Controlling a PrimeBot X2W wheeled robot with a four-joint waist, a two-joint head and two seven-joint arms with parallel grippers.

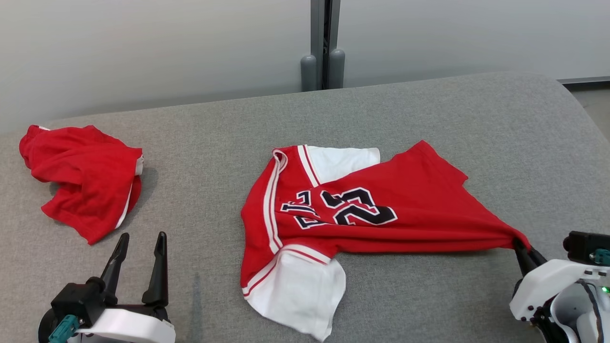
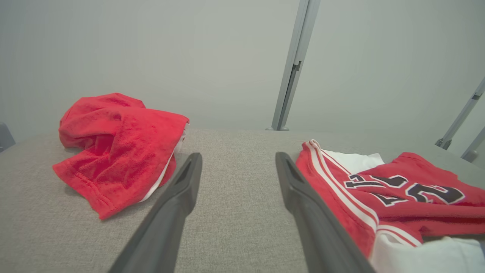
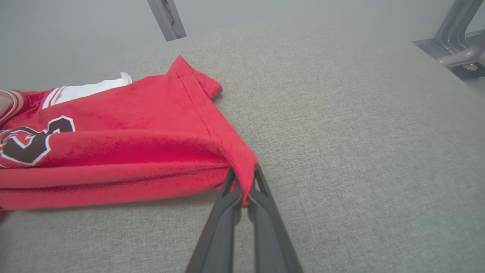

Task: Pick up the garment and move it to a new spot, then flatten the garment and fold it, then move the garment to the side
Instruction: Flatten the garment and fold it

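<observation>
- While my right gripper (image 1: 520, 245) was clamped shut on one hem corner (image 3: 242, 170) of the jersey (image 1: 405, 209), the rest of the cloth ran off from it toward 9 o'clock in the head view. It was drawn into a taut ridge near the pinch.
- Long axis of the jersey: roughly 9-to-3 across the grey padded surface (image 1: 429, 109). Hem end at 3 by my right fingers, collar end at 9, about mid-surface.
- My left gripper (image 1: 143, 236) stood spread wide with nothing in it, low at 7 o'clock of the head view. The jersey's striped edge lay toward its 2 o'clock, apart from it.
- The right arm had the cloth; the left was the nearer one to the collar end.
- Judgement: a flattening pull would go along that axis, toward 3. The other hem corner (image 1: 424, 147), between 10 and 11 o'clock of the pinch, lay loose.
- Look: red knit, white stripe trim, two white sleeves (image 1: 295, 290), black "23" edged white with creased lettering beside it. Body skewed and rumpled, not flat.
- A second red garment (image 1: 86, 176) lay crumpled at 11 o'clock of my left gripper, well apart from the jersey.
</observation>
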